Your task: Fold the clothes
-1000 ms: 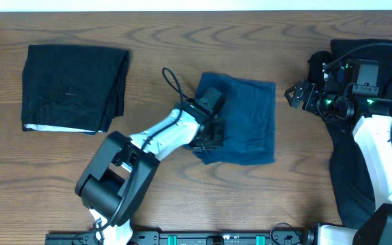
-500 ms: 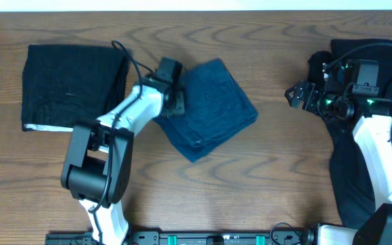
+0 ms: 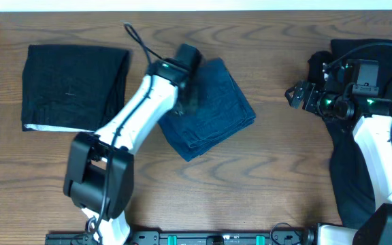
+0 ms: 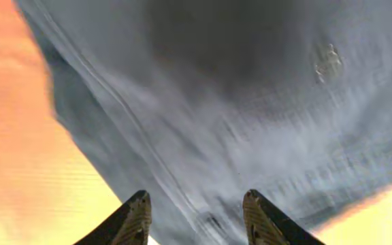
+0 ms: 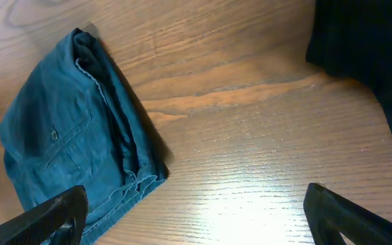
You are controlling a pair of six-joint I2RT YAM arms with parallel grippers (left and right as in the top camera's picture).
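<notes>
The folded dark blue denim shorts [image 3: 213, 112] lie turned at an angle at the table's middle. They also show in the left wrist view [image 4: 237, 102], blurred, and in the right wrist view [image 5: 67, 150]. My left gripper [image 3: 186, 94] hovers over their upper left part, open [image 4: 199, 214] and holding nothing. A folded black garment with a thin white edge [image 3: 73, 87] lies at the far left. A pile of black clothes [image 3: 349, 184] lies at the right under my right arm. My right gripper [image 3: 295, 95] is wide open [image 5: 196, 224] over bare wood, right of the shorts.
The wooden table [image 3: 264, 190] shows bare wood between the shorts and the black pile. A corner of the black pile [image 5: 366, 41] shows at the top right of the right wrist view. A rail [image 3: 216, 238] runs along the front edge.
My left gripper dragged the denim shorts leftwards and turned them, then let go and shifted a little up and right. The right arm has not moved.
</notes>
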